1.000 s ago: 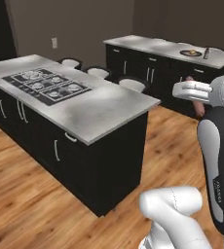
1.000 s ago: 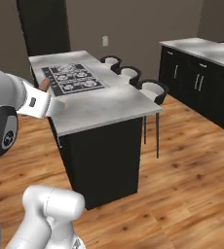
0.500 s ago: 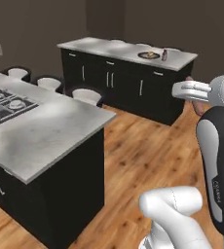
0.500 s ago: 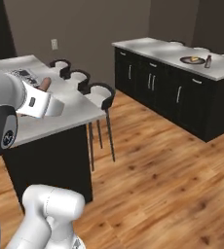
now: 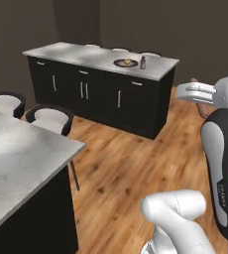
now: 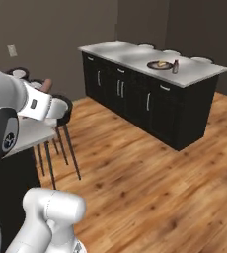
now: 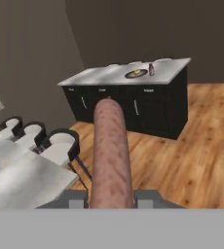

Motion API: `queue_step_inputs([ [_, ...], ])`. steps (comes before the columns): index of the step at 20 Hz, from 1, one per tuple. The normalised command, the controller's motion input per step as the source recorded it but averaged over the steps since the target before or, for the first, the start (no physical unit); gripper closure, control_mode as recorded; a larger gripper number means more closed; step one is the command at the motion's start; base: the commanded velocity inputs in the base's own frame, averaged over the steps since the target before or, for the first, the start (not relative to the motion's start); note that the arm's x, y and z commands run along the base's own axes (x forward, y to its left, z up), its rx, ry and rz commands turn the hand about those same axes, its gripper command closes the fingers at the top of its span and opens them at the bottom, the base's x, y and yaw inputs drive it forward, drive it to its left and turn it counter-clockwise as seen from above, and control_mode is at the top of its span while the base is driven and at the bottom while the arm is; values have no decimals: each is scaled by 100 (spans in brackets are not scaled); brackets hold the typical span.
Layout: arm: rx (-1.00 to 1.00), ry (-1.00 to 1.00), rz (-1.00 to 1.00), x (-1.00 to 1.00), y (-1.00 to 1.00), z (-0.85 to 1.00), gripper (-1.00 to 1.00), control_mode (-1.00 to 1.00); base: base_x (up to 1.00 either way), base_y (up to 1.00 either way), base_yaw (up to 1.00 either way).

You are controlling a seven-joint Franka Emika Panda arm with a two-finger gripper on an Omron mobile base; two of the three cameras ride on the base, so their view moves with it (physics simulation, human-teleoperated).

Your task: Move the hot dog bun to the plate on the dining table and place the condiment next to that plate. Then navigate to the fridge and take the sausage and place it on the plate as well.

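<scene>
Reddish-pink sausage [image 7: 111,153] juts from the hand [image 7: 111,198]; plate [image 5: 125,63], condiment [image 5: 142,62] on dining table [image 5: 76,53].

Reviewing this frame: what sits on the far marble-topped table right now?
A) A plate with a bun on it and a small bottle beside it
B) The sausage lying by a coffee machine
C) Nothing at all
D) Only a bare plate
A: on the dining table the plate carries the hot dog bun, with the condiment standing just beside it; the sausage is in the gripper.

Dark grey walls [image 5: 136,25] and a wood plank floor [image 5: 121,168] are seen. Black stools [image 5: 49,119] are tucked beside a marble-topped island [image 5: 17,168].
</scene>
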Motion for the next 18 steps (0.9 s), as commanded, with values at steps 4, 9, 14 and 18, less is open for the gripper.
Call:
queue_step_inputs([
  [4, 0, 0, 0, 0, 0, 0, 100, 100, 100, -11, -15],
  [9, 0, 0, 0, 0, 0, 0, 100, 100, 100, 0, -10],
  [14, 0, 0, 0, 0, 0, 0, 100, 100, 100, -8, -1],
  [18, 0, 0, 0, 0, 0, 0, 100, 100, 100, -19, 4],
])
